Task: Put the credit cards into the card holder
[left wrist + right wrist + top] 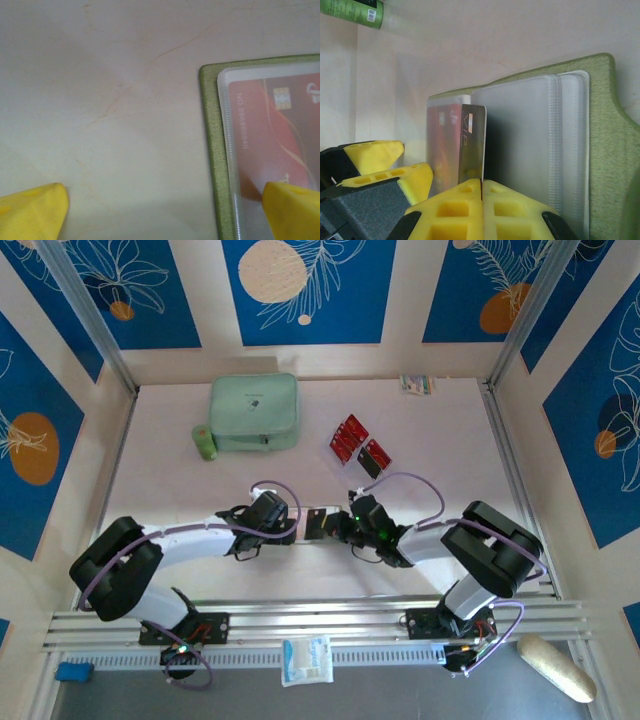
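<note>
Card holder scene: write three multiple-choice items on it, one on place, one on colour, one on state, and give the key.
1. Where does the card holder lie?
A. against the far wall
B. between the left tool and the right tool
C. at the far right corner

2. What colour is the card already in it?
A. blue
B. white
C. red

3. How is the right tool?
A. shut on a dark card
B. wide open, holding nothing
C. shut on the card holder's flap

Key:
1 B, the top view shows it between the two.
2 C, the left wrist view shows it red.
3 A, it is closed on the dark card's edge, and the card is held slanted over the card holder.
</note>
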